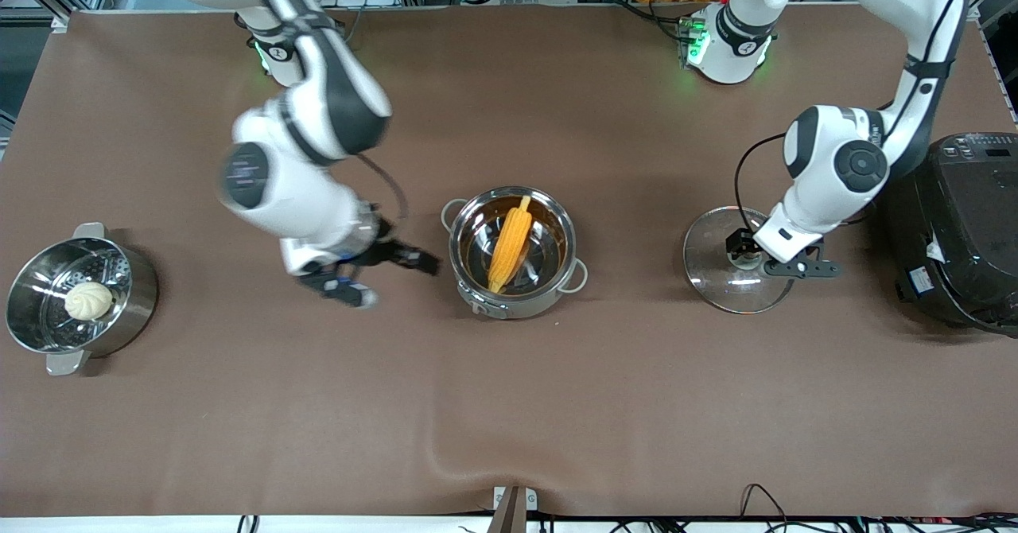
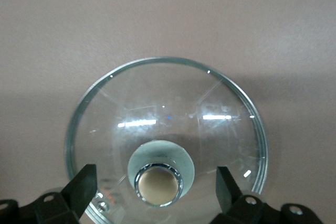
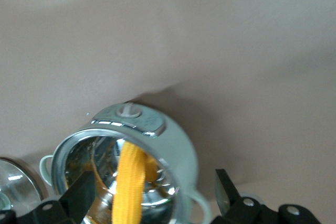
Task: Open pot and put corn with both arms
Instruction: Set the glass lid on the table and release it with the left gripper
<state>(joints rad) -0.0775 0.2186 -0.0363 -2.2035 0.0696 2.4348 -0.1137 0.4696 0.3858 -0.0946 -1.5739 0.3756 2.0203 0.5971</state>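
Note:
The steel pot (image 1: 509, 307) stands uncovered mid-table with the yellow corn (image 1: 510, 243) lying inside it. Its glass lid (image 1: 716, 278) lies flat on the table toward the left arm's end. My left gripper (image 1: 744, 248) is open over the lid, one finger on each side of the tan knob (image 2: 159, 184) with gaps; it is empty. The lid fills the left wrist view (image 2: 168, 108). My right gripper (image 1: 390, 278) is open and empty beside the pot, toward the right arm's end. The right wrist view shows the pot (image 3: 178, 145) and the corn (image 3: 130, 187) between its fingers (image 3: 226, 192).
A steamer pot (image 1: 48, 334) with a white bun (image 1: 88, 300) stands at the right arm's end. A large black cooker (image 1: 966, 231) stands at the left arm's end, close to the left arm's elbow.

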